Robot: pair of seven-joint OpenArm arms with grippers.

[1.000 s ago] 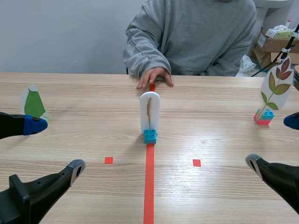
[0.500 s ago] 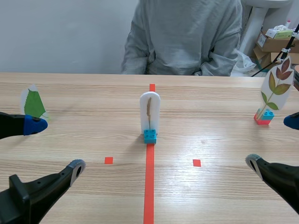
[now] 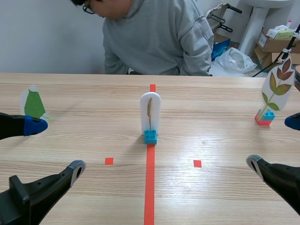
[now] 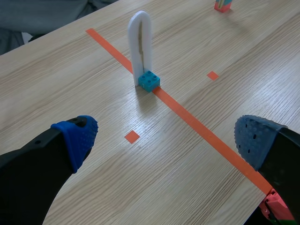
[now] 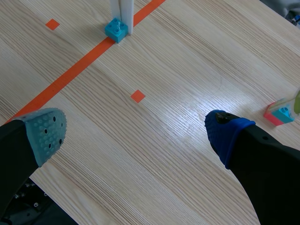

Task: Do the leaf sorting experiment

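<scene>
Scene view is showing the leaf card [image 3: 150,110] standing on its brick [image 3: 150,136], worktop [image 3: 211,117] centre; left end effector [image 3: 55,146] and right end effector [image 3: 274,142] are sitting released. Card likely light, flimsy; brick is offering firmer hold

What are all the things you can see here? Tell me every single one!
Middle leaf card: one, white with a thin brown leaf, standing in a blue brick on the orange-red line, mid-table.
Green leaf card: one, white with a green leaf, table's left side.
Branch leaf card: one, white with brown, yellow and green leaves, on a red and blue base, table's right side.
Table: one, light wood.
Cardboard boxes: at least two, brown, behind the table, right.
Person: one, grey sweatshirt, across the table.
Left gripper: one, black, open, near left.
Right gripper: one, black, open, near right.
</scene>
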